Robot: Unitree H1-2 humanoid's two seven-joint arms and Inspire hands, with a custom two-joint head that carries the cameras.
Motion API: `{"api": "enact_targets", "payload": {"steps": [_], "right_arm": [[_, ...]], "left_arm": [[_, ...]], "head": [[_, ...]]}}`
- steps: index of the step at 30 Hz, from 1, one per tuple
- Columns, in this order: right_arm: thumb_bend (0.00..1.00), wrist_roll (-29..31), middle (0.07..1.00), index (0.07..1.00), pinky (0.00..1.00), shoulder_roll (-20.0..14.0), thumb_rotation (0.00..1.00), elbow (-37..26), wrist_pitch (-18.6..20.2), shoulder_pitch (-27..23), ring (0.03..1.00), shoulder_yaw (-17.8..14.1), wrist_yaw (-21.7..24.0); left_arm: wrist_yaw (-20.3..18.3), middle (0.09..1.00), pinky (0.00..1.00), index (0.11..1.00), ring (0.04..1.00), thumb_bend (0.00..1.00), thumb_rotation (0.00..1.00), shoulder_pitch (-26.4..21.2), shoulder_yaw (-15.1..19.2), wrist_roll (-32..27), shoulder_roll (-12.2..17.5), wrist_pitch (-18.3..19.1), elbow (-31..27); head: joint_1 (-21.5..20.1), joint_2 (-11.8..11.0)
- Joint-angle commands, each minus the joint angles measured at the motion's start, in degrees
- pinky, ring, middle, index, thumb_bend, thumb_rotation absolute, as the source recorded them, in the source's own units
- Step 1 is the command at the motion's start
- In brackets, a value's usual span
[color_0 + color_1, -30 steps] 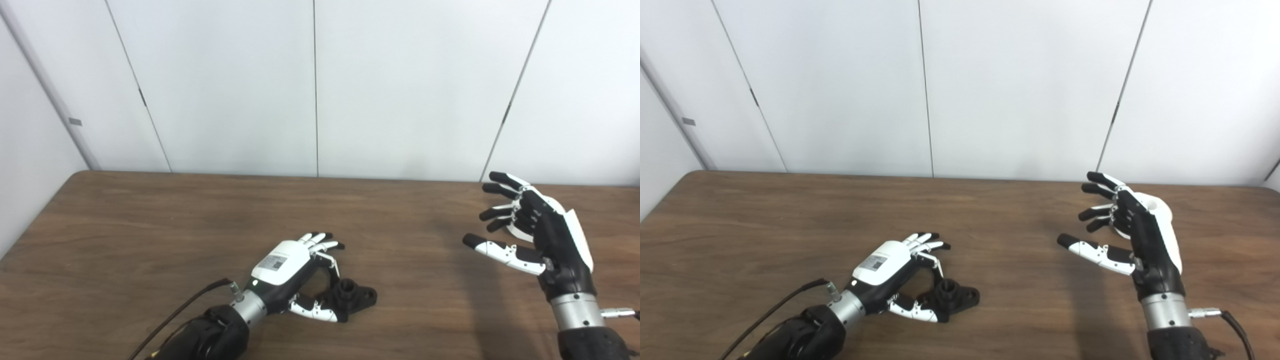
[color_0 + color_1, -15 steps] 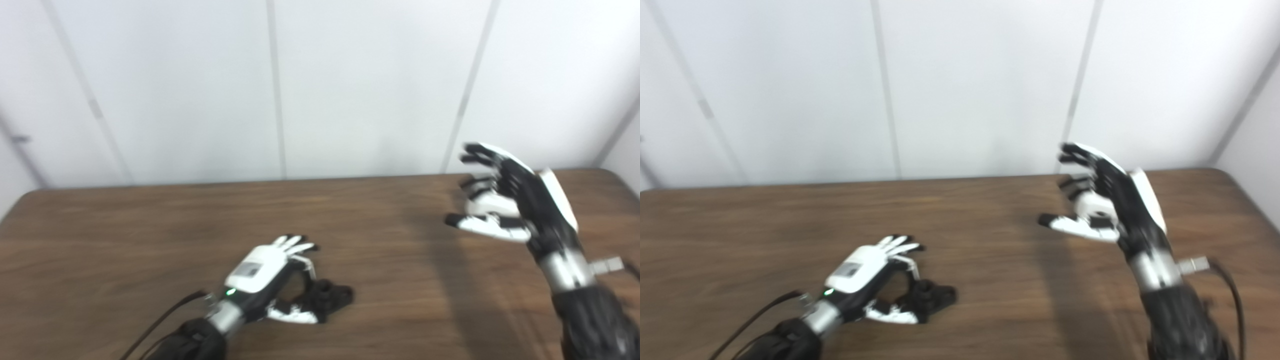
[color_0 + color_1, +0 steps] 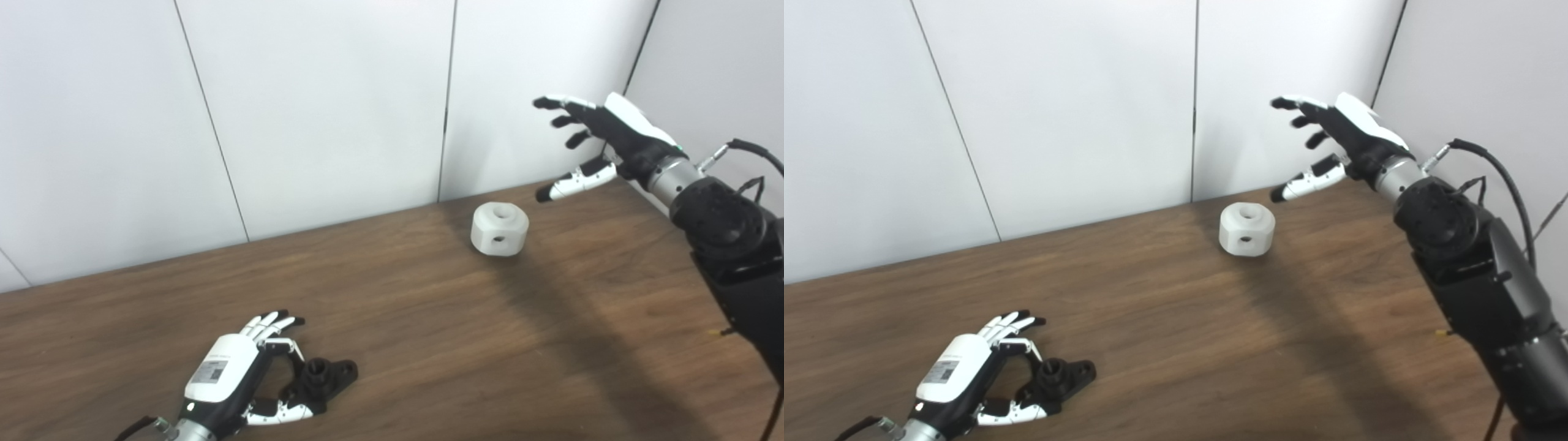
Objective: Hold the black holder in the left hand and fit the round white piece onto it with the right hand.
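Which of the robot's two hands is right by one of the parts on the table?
The left hand, low on the table with its fingers curled around the black holder. The right hand hangs open in the air, above and beyond the round white piece, touching nothing.

Black holder (image 3: 321, 376), white piece (image 3: 499, 229) apart

Bright, even light; sharp frames; soft shadow across the table (image 3: 429, 318).

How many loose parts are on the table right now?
2. The round white piece sits far right near the wall, below the raised open right hand. The black holder lies near left, with the left hand fingers around it.
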Motion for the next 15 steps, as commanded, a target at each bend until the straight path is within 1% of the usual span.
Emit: {"api": "enact_targets", "payload": {"steps": [1, 3, 4, 6, 8, 12, 15], "right_arm": [[0.88, -1.2, 0.990, 0.955, 0.90, -3.3, 0.24, 0.1, 1.0, -2.5, 0.990, 0.0, 1.1], [0.89, -1.1, 0.998, 0.969, 0.88, -4.3, 0.23, 2.1, 1.3, -2.7, 0.998, 0.7, 2.4], [0.90, -1.3, 1.000, 0.976, 0.82, -4.8, 0.24, 2.8, 1.5, -2.8, 0.986, 1.3, 3.0], [0.89, -1.7, 1.000, 0.984, 0.78, -5.3, 0.25, 3.7, 2.1, -3.1, 0.982, 2.4, 4.1], [0.90, -2.1, 1.000, 0.986, 0.77, -5.5, 0.25, 5.3, 1.9, -3.5, 0.979, 3.5, 4.7], [0.93, -2.5, 1.000, 0.980, 0.76, -4.5, 0.25, 10.4, 0.6, -5.2, 0.973, 5.8, 4.9], [0.94, -3.1, 1.000, 0.981, 0.76, -3.7, 0.24, 13.7, 1.3, -6.5, 0.965, 7.6, 5.2]], "left_arm": [[-7.1, 0.886, 0.97, 0.485, 0.953, 0.52, 0.06, 5.4, -4.7, 4.3, 1.0, 0.7, 6.6], [-6.9, 0.889, 0.98, 0.485, 0.958, 0.52, 0.06, 5.5, -4.7, 4.2, 0.9, 0.3, 6.9], [-6.8, 0.889, 0.99, 0.486, 0.960, 0.52, 0.06, 5.6, -4.6, 4.1, 0.9, 0.2, 6.9], [-6.5, 0.889, 0.99, 0.485, 0.960, 0.52, 0.06, 5.7, -4.6, 4.0, 0.8, -0.1, 7.1], [-6.3, 0.890, 0.99, 0.486, 0.961, 0.52, 0.06, 6.0, -4.5, 3.9, 0.8, 0.0, 7.1], [-6.5, 0.894, 1.00, 0.486, 0.965, 0.52, 0.06, 6.2, -5.0, 4.0, 1.0, -0.2, 7.0], [-6.8, 0.887, 1.00, 0.486, 0.960, 0.52, 0.06, 6.3, -5.3, 4.3, 1.1, -0.1, 6.5]], "head": [[-0.1, -0.1], [-0.1, 0.0], [-0.1, 0.0], [0.0, -0.1], [0.0, -0.1], [-0.1, -0.2], [0.1, -0.2]]}}
